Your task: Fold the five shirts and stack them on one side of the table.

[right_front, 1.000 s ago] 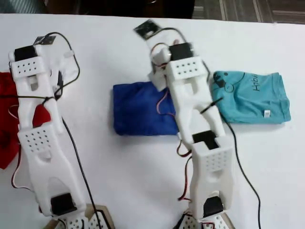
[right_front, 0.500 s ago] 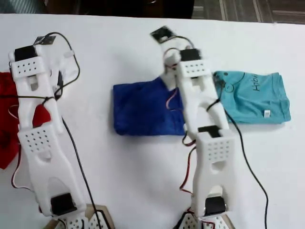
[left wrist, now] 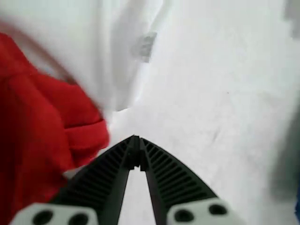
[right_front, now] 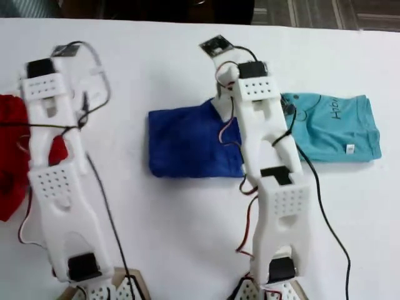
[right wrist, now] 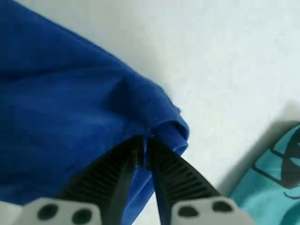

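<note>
The right arm's fingers (right wrist: 117, 173) are clamping together on a corner of the blue shirt (right_front: 184, 147). The shirt is lying folded at the middle of the white counter (right_front: 150, 56), with its pinched corner raised. A teal shirt (right_front: 331, 128) is resting folded just beside it, on the right. The left arm's fingers (left wrist: 110, 176) are pressing together, holding nothing, above bare counter next to the crumpled red shirt (right_front: 9, 156) at the left edge.

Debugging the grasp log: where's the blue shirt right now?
High view: the blue shirt lies mid-table between the two arms, with the teal shirt beside it on its right. The right gripper is shut on its far corner nearest the teal shirt.
</note>
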Controlling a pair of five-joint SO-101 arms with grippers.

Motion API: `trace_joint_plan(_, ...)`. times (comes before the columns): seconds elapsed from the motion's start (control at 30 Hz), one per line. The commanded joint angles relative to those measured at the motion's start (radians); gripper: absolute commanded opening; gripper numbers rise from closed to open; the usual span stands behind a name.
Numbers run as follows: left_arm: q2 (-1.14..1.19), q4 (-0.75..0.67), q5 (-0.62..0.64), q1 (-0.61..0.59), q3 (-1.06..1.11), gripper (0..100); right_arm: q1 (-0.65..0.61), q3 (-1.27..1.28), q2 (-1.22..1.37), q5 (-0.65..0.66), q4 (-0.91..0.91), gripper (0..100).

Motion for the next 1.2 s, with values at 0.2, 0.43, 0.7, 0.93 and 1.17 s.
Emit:
trace_joint_plan(0.2,-0.083,-0.072,0.109,0.299,-0.016,3,-0.107,0.319,-0.295,-0.061,-0.05,2.0)
trace_joint_plan(0.43,-0.089,-0.028,0.155,0.422,-0.015,3,-0.11,0.954,-0.631,-0.103,-0.417,1.9)
trace_joint_plan(0.7,-0.037,-0.12,0.18,0.474,-0.015,3,-0.077,1.249,-0.716,-0.103,-0.578,1.9)
trace_joint_plan(0.93,0.083,-0.196,0.176,0.414,-0.015,3,-0.012,1.313,-0.647,-0.097,-0.661,1.9)
trace_joint_plan(1.17,0.15,-0.239,0.175,0.331,-0.015,3,0.065,1.312,-0.615,-0.046,-0.662,1.9)
